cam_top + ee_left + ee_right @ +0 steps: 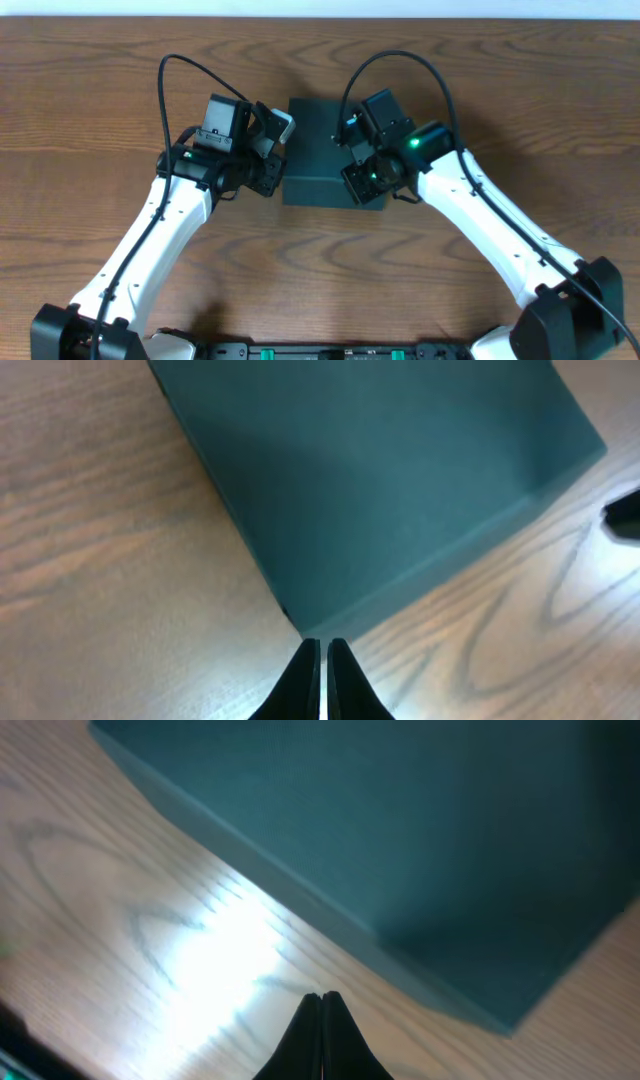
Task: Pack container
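Note:
The container point(318, 150) is a dark teal-green square box, closed, at the middle of the wooden table. It fills the top of the left wrist view point(380, 480) and of the right wrist view point(400, 850). My left gripper point(323, 645) is shut and empty, its tips just off the box's near corner on the left side. My right gripper point(322, 997) is shut and empty, over bare wood just in front of the box's near edge. In the overhead view the left gripper point(270, 175) and right gripper point(358, 180) flank the box's front corners.
The wooden table point(320, 260) surrounds the box. A pale strip point(320, 8) runs along the far edge. The arm bases sit at the near edge point(330, 350).

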`<action>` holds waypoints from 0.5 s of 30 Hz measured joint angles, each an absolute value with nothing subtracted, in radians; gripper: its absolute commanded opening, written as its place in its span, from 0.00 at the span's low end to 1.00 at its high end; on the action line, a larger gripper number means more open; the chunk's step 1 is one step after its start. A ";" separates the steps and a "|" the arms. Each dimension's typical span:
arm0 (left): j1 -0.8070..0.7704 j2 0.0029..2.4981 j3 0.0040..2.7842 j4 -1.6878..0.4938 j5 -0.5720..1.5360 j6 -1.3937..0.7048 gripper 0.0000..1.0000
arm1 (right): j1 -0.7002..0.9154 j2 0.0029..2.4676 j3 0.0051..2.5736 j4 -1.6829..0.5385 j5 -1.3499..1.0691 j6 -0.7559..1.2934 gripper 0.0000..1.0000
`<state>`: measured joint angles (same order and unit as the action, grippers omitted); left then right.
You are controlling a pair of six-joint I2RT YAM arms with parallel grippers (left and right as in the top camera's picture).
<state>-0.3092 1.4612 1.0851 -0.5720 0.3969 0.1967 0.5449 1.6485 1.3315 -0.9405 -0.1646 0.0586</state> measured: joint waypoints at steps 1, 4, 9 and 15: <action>-0.309 1.467 1.083 -0.548 0.397 0.188 0.06 | 0.546 1.648 1.328 -0.924 -0.163 0.067 0.02; -0.309 1.505 1.083 -0.478 0.403 0.160 0.06 | 0.546 1.648 1.328 -0.903 -0.147 0.082 0.02; -0.316 1.618 1.082 -0.437 0.446 0.130 0.06 | 0.546 1.648 1.296 -0.848 -0.105 0.096 0.02; -0.325 1.651 1.082 -0.437 0.475 0.115 0.06 | 0.542 1.648 1.174 -0.757 -0.093 0.123 0.02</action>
<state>-0.3248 1.6508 1.0821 -0.4366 0.4747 0.1150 0.5419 1.6482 1.1744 -0.7570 -0.0933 0.1226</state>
